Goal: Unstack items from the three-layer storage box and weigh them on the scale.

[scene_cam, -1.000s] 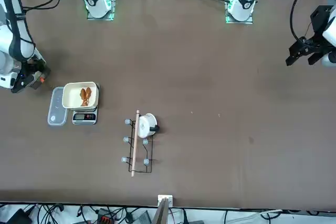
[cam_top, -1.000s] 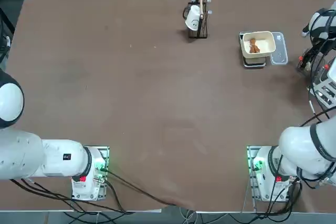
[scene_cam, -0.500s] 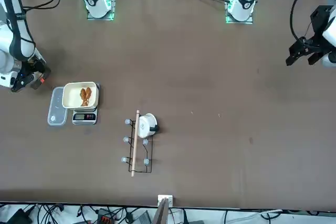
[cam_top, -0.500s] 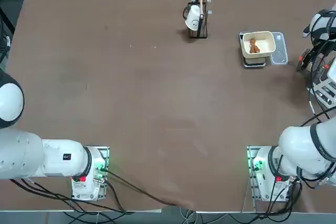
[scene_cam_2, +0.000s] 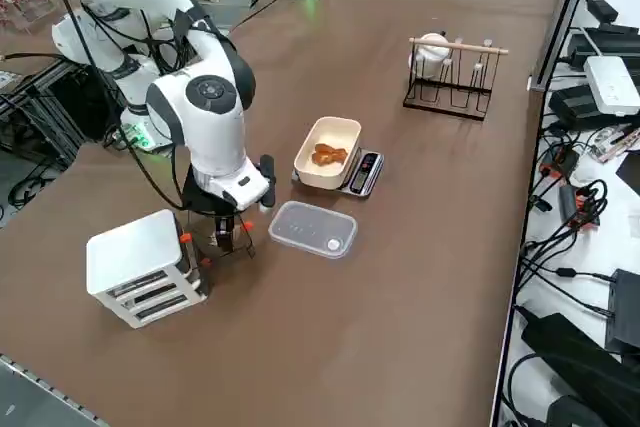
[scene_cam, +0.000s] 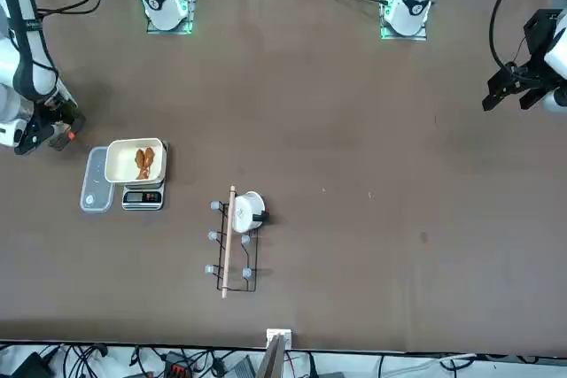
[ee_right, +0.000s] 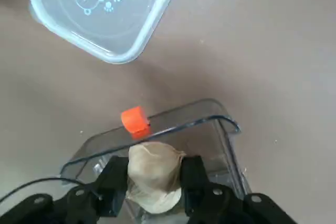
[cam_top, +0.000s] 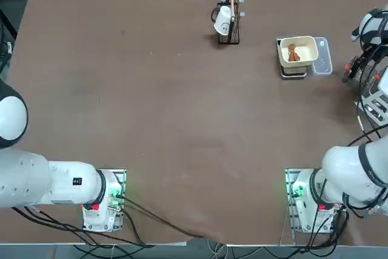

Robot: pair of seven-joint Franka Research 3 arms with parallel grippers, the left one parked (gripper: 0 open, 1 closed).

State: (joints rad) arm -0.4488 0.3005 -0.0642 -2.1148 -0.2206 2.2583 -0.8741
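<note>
R gripper (ee_right: 154, 179) clamped on tan roll (ee_right: 152, 174), over open clear drawer (ee_right: 210, 129)

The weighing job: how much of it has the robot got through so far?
Two reddish-brown items already lie in the cream bowl on the scale. In hand: the right gripper is closed on a pale tan roll in the clear drawer beside the storage box. Left: carrying it to the bowl.

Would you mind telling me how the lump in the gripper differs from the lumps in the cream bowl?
The gripped lump is pale tan; the bowl lumps are reddish-brown. The gripped lump sits between the right gripper fingers over a pulled-out clear drawer; the bowl lumps lie loose in the bowl on the scale. All are small and rounded.
</note>
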